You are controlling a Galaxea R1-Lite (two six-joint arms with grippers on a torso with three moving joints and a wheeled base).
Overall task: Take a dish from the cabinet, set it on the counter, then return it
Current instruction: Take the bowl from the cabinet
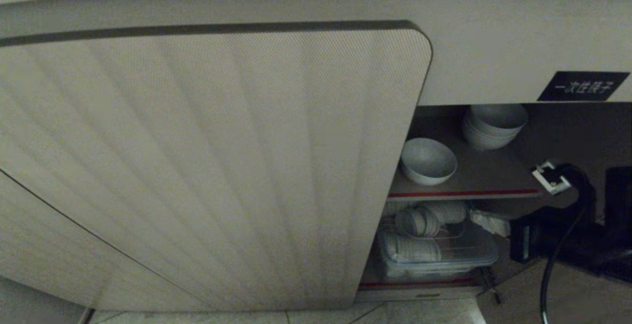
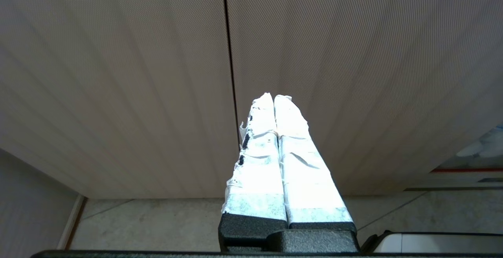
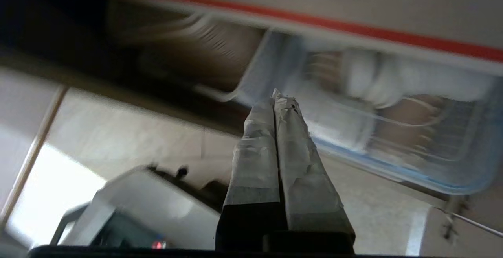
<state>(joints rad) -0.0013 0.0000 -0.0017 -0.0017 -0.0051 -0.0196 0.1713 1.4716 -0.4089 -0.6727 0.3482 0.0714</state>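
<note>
- R gripper [image 3: 276, 98]: fingers pressed together, holding nothing; tips aim at the clear bin [image 3: 393, 132] under the red-edged shelf [image 1: 464, 193].
- Dish [image 1: 427, 160] sits upright on that shelf, near its front edge, above the fingers per R wrist view — likely needs a raise + opening first.
- L gripper [image 2: 274, 100]: fingers together, empty, facing the ribbed door [image 1: 212, 166]; R arm is nearer the cabinet [image 1: 493, 57] opening.

The cabinet [image 1: 207, 166] door looks matt and finely ribbed, the bowl [image 1: 427, 160] smooth matt ceramic, the lower bin [image 1: 444, 260] clear glossy plastic.
</note>
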